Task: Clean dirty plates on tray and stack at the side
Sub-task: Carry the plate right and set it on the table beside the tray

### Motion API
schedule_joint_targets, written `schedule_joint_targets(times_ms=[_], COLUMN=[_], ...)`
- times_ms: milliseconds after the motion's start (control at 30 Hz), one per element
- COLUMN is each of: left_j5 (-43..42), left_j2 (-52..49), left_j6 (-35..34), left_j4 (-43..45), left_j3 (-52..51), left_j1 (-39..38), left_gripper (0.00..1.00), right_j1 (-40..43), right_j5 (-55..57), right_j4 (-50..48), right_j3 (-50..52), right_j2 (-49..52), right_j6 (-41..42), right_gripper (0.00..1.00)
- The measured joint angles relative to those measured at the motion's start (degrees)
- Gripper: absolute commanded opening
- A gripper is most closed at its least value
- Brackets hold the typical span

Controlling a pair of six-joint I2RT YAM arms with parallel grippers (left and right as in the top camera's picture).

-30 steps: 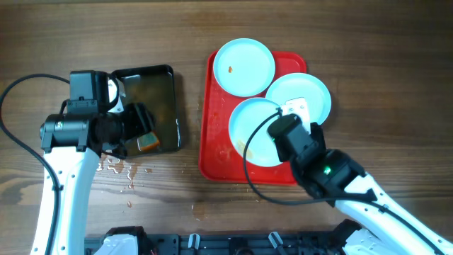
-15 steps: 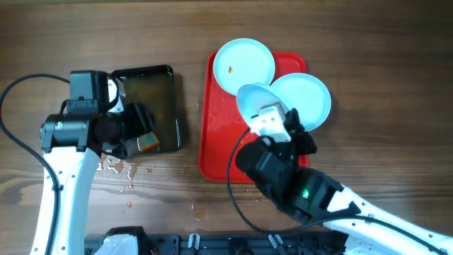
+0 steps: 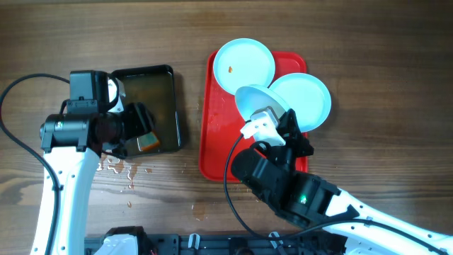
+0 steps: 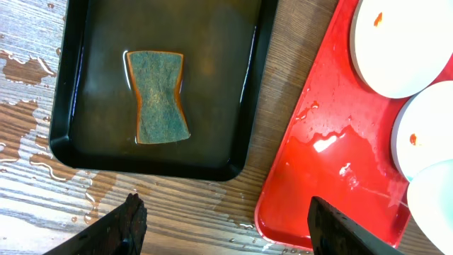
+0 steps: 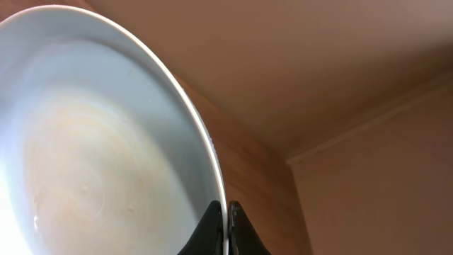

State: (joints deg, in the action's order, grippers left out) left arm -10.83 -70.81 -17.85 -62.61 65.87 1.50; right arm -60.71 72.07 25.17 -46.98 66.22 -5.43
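My right gripper is shut on the rim of a pale blue plate and holds it lifted and tilted above the red tray. Two more pale blue plates lie on the tray: one at the far end with a small orange-red smear, one to the right. My left gripper is open and empty, above the black water tray.
A green-and-orange sponge lies in the black water tray. Water is spilled on the wooden table in front of it. The red tray's surface is wet.
My right gripper lifted the near plate off the red tray and tilted it up on edge. The left arm has not moved.
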Motion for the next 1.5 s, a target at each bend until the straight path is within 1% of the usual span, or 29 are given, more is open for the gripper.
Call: schedule_joint_targets(times_ms=[67,100,133,233,300,367,467,500,567,600,667,700,733,767,833,933,967,1000,1033,1100,1133,1233,1300,1367,1500], left_j5=[0.00,0.00,0.00,0.00,0.00,0.00,0.00,-0.02,-0.02,-0.02,-0.02,-0.07,-0.04,-0.04,-0.07,-0.17,-0.17,-0.17,-0.20,-0.17,-0.17,-0.20,-0.20,-0.20,-0.20], left_j2=[0.00,0.00,0.00,0.00,0.00,0.00,0.00,0.00,0.00,0.00,0.00,0.02,0.00,0.00,0.02,0.02,0.00,0.00,0.02,0.02,0.02,0.02,0.02,0.00,0.02], left_j6=[0.00,0.00,0.00,0.00,0.00,0.00,0.00,0.00,0.00,0.00,0.00,0.00,0.00,0.00,0.00,0.00,0.00,0.00,0.00,0.00,0.00,0.00,0.00,0.00,0.00], left_j4=[0.00,0.02,0.02,-0.02,0.00,0.02,-0.02,-0.07,-0.04,-0.20,-0.15,-0.17,-0.11,-0.20,-0.20,-0.11,-0.11,-0.11,-0.15,-0.15,-0.15,-0.17,-0.15,-0.15,-0.17], left_j3=[0.00,0.00,0.00,0.00,0.00,0.00,0.00,0.00,0.00,0.00,0.00,0.00,0.00,0.00,0.00,0.00,0.00,0.00,0.00,0.00,0.00,0.00,0.00,0.00,0.00], left_j1=[0.00,0.00,0.00,0.00,0.00,0.00,0.00,0.00,0.00,-0.04,-0.04,-0.04,-0.02,-0.04,-0.04,-0.04,-0.04,-0.04,-0.04,-0.04,-0.04,-0.04,-0.04,-0.04,-0.04], left_gripper=[0.71,0.71,0.71,0.71,0.71,0.70,0.70,0.71,0.70,0.71,0.70,0.71,0.71,0.71,0.71,0.71,0.71,0.71,0.71,0.71,0.72,0.72,0.72,0.73,0.73], right_j1=[0.00,0.11,0.57,3.48,8.48,13.86,27.50,36.02,45.75,52.65,66.53,72.63,77.20,80.06,88.35,94.82,95.67,96.15,96.28,96.28,96.28,95.91,94.18,90.16,80.37], right_j5=[-0.57,-1.88,-5.40,-15.17,-24.76,-31.80,-44.50,-50.07,-56.37,-60.24,-66.90,-69.59,-71.95,-73.26,-75.73,-77.85,-78.18,-78.49,-78.66,-79.49,-80.26,-87.52,-94.86,-99.43,-96.80], right_j4=[0.50,1.38,3.34,8.41,9.99,10.67,11.67,11.96,12.17,12.17,12.07,11.98,11.85,11.13,8.20,4.07,3.45,2.80,2.29,1.81,1.60,-1.31,-2.69,-2.14,-2.01], right_j3=[0.00,-0.02,-0.09,-0.33,-0.33,-0.33,-0.33,-0.37,-0.42,-0.46,-0.46,-0.48,-0.48,-0.50,-0.55,-0.55,-0.55,-0.55,-0.55,-0.55,-0.55,-0.57,-0.59,-0.59,-0.61], right_j2=[0.00,0.00,0.00,-0.04,-0.26,-1.38,-5.42,-7.39,-8.57,-8.74,-7.76,-6.64,-5.25,-4.04,1.05,8.98,11.21,13.42,15.39,17.92,18.58,18.62,18.51,18.36,18.36], right_j6=[2.21,4.87,6.91,16.94,23.80,27.10,30.34,31.26,31.82,32.04,32.39,32.44,32.44,32.39,32.44,32.44,32.44,32.41,32.41,32.15,32.17,27.04,22.49,18.34,14.51], right_gripper=[0.04,0.04,0.04,0.04,0.04,0.04,0.04,0.04,0.04,0.05,0.04,0.05,0.04,0.04,0.04,0.04,0.05,0.07,0.15,0.36,0.41,0.51,0.53,0.53,0.51])
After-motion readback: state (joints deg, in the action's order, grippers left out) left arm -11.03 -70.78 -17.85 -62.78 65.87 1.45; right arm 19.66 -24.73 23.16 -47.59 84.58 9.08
